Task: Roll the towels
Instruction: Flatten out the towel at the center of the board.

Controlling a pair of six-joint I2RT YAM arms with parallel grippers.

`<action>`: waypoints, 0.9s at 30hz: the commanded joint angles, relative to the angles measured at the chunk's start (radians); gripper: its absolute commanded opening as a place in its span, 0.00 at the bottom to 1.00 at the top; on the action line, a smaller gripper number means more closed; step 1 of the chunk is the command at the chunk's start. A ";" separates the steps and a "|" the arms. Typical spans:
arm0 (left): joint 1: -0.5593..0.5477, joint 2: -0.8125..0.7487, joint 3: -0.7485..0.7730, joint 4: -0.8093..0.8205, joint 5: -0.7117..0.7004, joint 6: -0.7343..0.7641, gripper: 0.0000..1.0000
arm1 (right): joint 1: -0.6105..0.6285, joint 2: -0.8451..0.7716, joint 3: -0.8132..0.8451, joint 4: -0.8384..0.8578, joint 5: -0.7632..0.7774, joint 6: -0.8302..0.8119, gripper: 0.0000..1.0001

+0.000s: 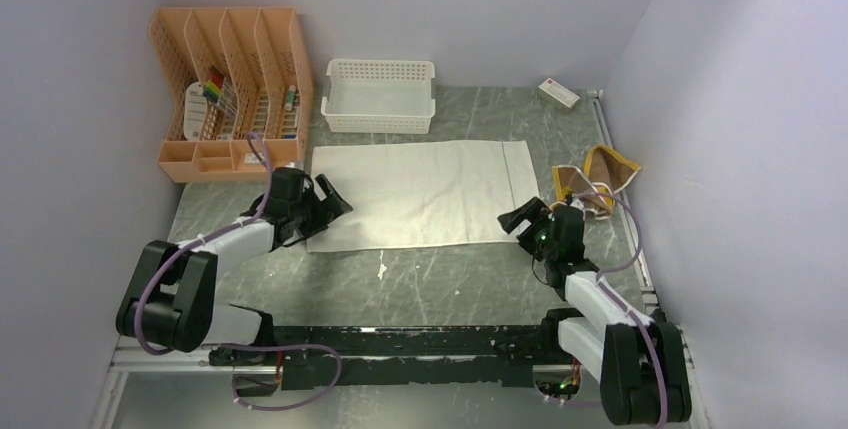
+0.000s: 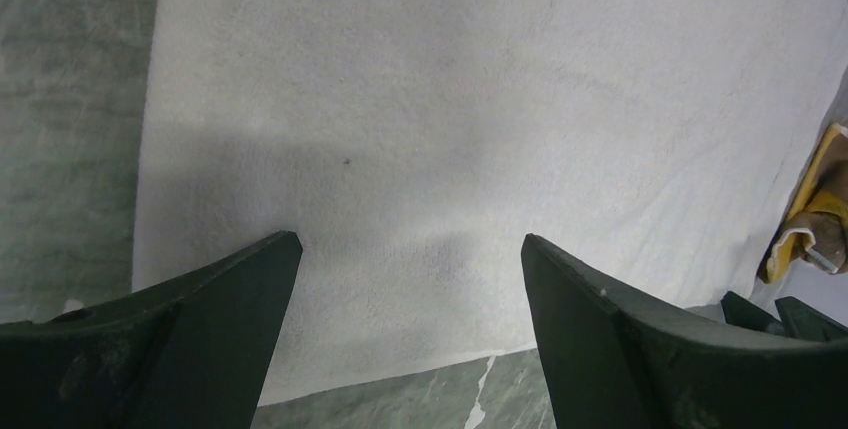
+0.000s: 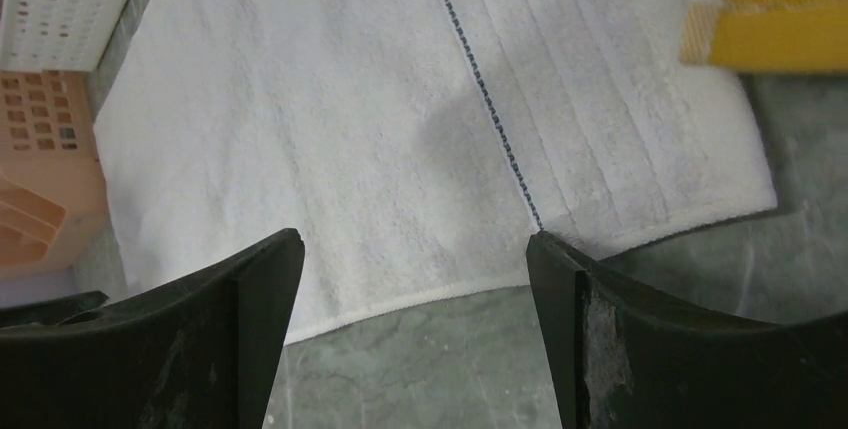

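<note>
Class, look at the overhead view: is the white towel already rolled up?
No, the white towel lies spread out flat on the table, with no rolled end anywhere along it.

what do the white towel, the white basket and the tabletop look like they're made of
White towel: soft matte cloth, likely cotton terry; fuzzy nap, woven ribs beside its dark stripe. White basket: rigid plastic, by its moulded lattice walls. Tabletop: grey-green veined surface, either stone or a printed stone-look laminate; cannot tell which.
</note>
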 commanded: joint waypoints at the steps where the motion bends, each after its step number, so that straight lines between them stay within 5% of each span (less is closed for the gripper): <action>1: 0.007 -0.017 -0.052 -0.222 -0.069 0.022 0.97 | -0.007 -0.095 -0.033 -0.231 0.035 0.147 0.84; 9: 0.009 -0.124 -0.029 -0.378 -0.076 0.072 0.98 | -0.005 -0.442 0.082 -0.646 0.191 0.146 0.83; 14: 0.017 -0.159 0.000 -0.445 -0.115 0.099 0.99 | -0.005 -0.517 0.203 -0.842 0.255 0.124 0.82; 22: 0.016 -0.137 0.326 -0.609 -0.164 0.204 0.99 | 0.027 -0.103 0.457 -0.725 0.140 -0.252 0.60; 27: 0.018 -0.100 0.489 -0.742 -0.236 0.337 0.99 | 0.313 0.136 0.591 -0.739 0.362 -0.257 0.66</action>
